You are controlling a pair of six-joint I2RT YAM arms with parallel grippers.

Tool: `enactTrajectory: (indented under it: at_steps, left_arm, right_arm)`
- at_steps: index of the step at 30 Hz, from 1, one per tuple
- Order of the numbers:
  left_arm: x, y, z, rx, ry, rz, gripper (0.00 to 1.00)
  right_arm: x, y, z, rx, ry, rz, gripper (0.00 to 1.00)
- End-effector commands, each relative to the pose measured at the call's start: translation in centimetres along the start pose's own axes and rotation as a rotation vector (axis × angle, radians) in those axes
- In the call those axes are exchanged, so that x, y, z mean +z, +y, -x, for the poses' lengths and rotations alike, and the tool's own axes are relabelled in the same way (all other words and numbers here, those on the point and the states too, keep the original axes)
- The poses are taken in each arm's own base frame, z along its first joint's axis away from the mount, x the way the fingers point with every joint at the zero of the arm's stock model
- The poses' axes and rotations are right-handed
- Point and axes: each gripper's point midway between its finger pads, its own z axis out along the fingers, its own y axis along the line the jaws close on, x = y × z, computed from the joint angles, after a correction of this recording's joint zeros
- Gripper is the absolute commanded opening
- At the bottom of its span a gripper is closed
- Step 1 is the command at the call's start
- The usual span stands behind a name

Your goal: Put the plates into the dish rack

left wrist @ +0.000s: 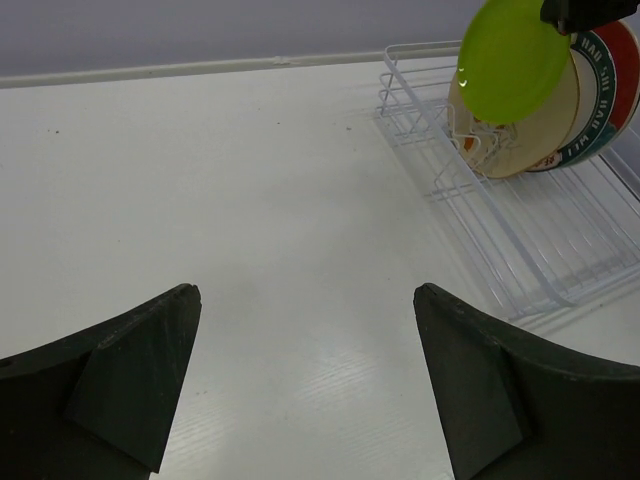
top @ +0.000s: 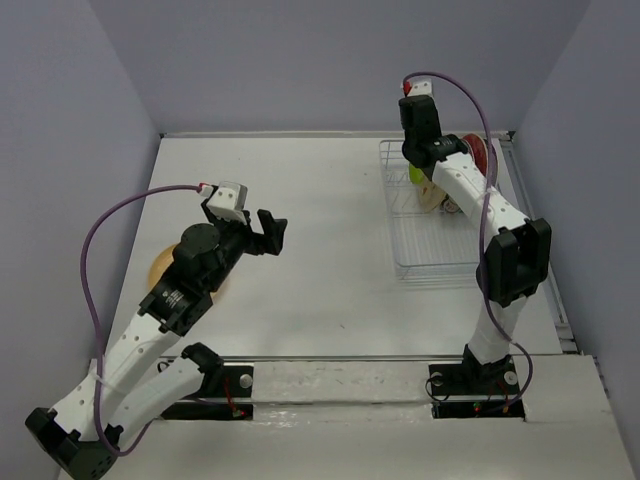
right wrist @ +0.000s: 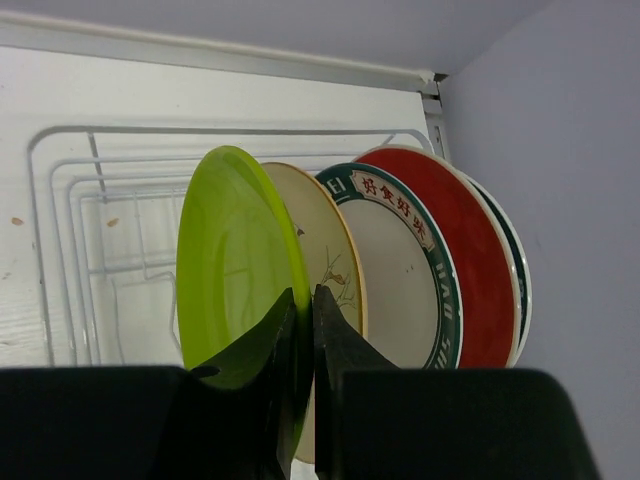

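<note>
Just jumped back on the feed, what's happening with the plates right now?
The right hand is shut on the lime green plate, holding it upright at the dish rack, just to the left of the row standing there: the beige bird plate, a white teal-rimmed plate, the red plate and another teal-rimmed plate behind it. The left hand is open and empty above the table. The tan-orange plate lies flat there, partly hidden under that arm, not yet loaded.
</note>
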Motion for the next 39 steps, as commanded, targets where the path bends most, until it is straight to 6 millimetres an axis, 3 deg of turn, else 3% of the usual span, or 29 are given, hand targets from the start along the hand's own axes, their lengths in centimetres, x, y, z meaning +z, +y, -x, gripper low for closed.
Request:
enactTrajectory:
  at_steps: [1, 6, 11, 16, 18, 19, 23, 26, 29, 32, 34, 36, 37, 39]
  left_arm:
    - [0.2, 0.3, 0.7, 0.021, -0.029, 0.014, 0.99]
    - [0.5, 0.5, 0.3, 0.02, -0.015, 0.022, 0.99]
    - [1.3, 0.6, -0.7, 0.015, 0.023, 0.025, 0.99]
    - [2.3, 1.0, -1.8, -0.021, 0.063, 0.031, 0.99]
    - [2.8, 1.1, -2.0, -0.064, 0.075, 0.016, 0.99]
    - [3.0, 0.7, -2.2, -0.08, 0.082, -0.001, 0.99]
    - [4.4, 1.9, -3.9, -0.181, 0.139, 0.026, 0.99]
    - [5.1, 3.2, -5.2, -0.263, 0.174, 0.074, 0.99]
    - [4.8, 5.0, -6.5, -0.366, 0.191, 0.139, 0.99]
    - [3.5, 8.3, -7.7, -0.474, 0.189, 0.262, 0.98]
    - [2.3, 11.3, -8.1, -0.523, 0.17, 0.392, 0.98]
    - [0.6, 13.5, -9.0, -0.544, 0.174, 0.518, 0.98]
    - [-0.4, 15.4, -9.3, -0.543, 0.154, 0.612, 0.99]
    - [-2.3, 17.3, -9.6, -0.531, 0.141, 0.729, 0.99]
  right_arm:
    - [0.6, -2.4, 1.2, -0.013, -0.01, -0.073, 0.07]
    - [1.7, -1.2, -0.5, -0.032, 0.024, -0.035, 0.07]
    - [3.0, 2.0, -2.9, -0.037, 0.074, 0.069, 0.07]
    - [3.2, 3.8, -4.1, -0.009, 0.102, 0.136, 0.1]
    - [2.9, 4.3, -4.2, 0.006, 0.101, 0.17, 0.19]
    - [2.7, 4.3, -4.1, 0.014, 0.099, 0.178, 0.19]
    - [1.2, 4.3, -3.1, 0.049, 0.075, 0.236, 0.5]
    - [0.2, 4.6, -2.5, 0.08, 0.059, 0.288, 0.56]
    - [-1.8, 4.9, -0.9, 0.138, 0.018, 0.38, 0.57]
    - [-4.8, 6.4, 1.1, 0.223, -0.05, 0.555, 0.57]
    - [-8.2, 8.5, 3.8, 0.285, -0.144, 0.736, 0.57]
    - [-10.0, 10.4, 4.1, 0.337, -0.147, 0.854, 0.58]
    - [-11.9, 12.2, 4.8, 0.343, -0.17, 0.97, 0.58]
    - [-14.7, 14.9, 5.2, 0.376, -0.175, 1.125, 0.58]
